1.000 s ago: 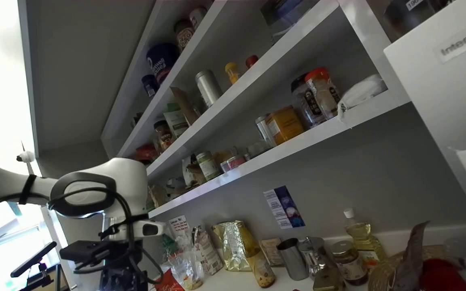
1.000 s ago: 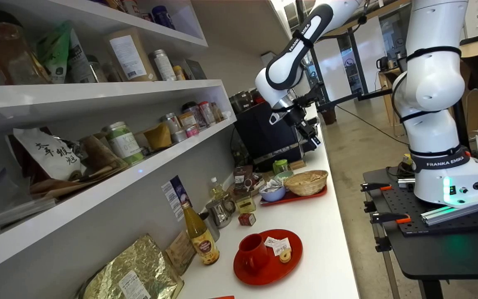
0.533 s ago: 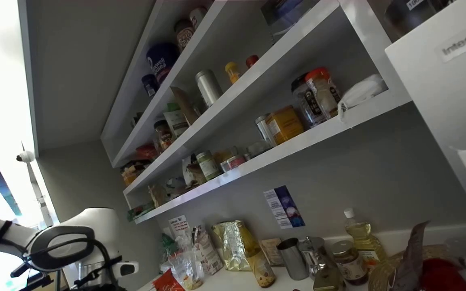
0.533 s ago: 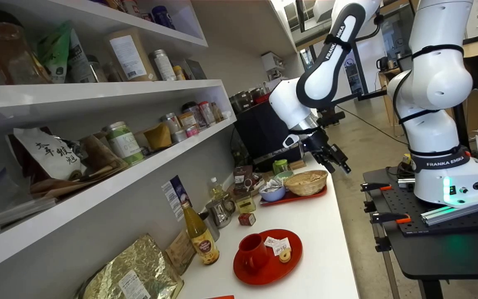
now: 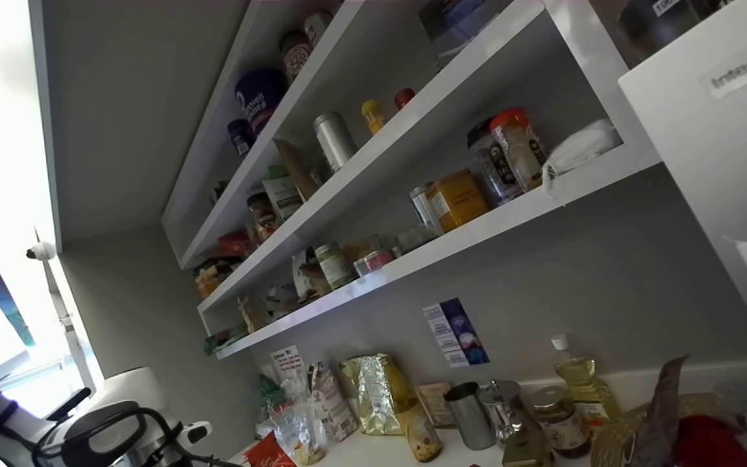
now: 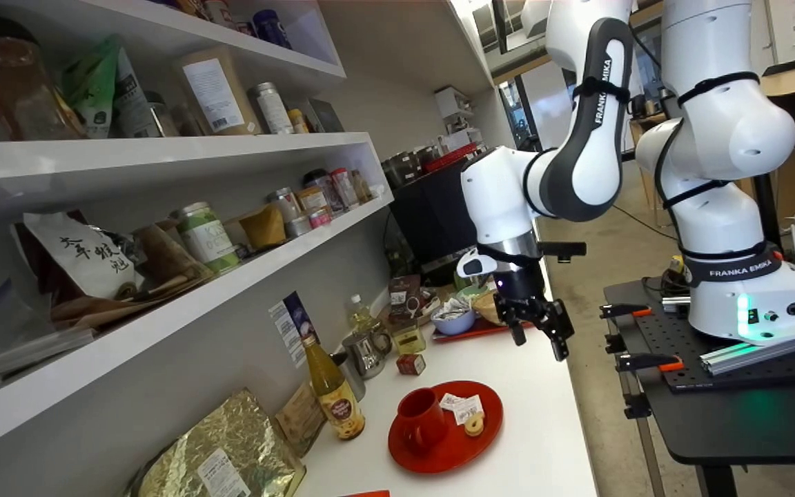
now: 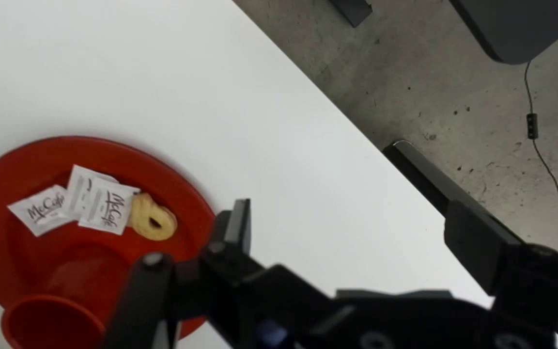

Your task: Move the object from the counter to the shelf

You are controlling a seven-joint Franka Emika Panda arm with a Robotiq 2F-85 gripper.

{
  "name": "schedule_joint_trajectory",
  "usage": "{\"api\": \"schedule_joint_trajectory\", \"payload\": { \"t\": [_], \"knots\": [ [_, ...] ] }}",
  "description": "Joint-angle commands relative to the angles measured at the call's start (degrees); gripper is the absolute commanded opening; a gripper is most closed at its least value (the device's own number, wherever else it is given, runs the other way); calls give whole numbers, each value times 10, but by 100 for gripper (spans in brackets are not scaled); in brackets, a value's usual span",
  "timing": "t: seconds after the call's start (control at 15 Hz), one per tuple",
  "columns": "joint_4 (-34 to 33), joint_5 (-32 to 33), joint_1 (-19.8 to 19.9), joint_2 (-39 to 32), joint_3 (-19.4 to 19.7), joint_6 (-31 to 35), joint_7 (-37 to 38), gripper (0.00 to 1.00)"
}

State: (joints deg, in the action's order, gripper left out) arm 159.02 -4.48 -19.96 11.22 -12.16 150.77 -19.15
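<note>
While your gripper (image 6: 540, 344) is hanging wide and unladen near the front edge of the counter (image 6: 539, 414), the red-orange food packet (image 5: 270, 452) is resting, in an exterior view, toward the far end edge; it is probably going to feel light, pliable and slick, so you are best pinching its top margin.
</note>
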Motion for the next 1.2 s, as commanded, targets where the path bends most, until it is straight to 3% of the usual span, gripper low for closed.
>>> {"api": "schedule_joint_trajectory", "payload": {
  "t": [0.0, 0.27, 0.6, 1.13],
  "knots": [
    [0, -6, -20, -64, -26, 94, 29, 100],
    [-14, -19, -36, -117, -62, 151, 64, 100],
    [-76, -13, -39, -162, -103, 148, 115, 100],
    [-123, 22, -37, -181, -111, 183, 165, 100]
  ]
}}
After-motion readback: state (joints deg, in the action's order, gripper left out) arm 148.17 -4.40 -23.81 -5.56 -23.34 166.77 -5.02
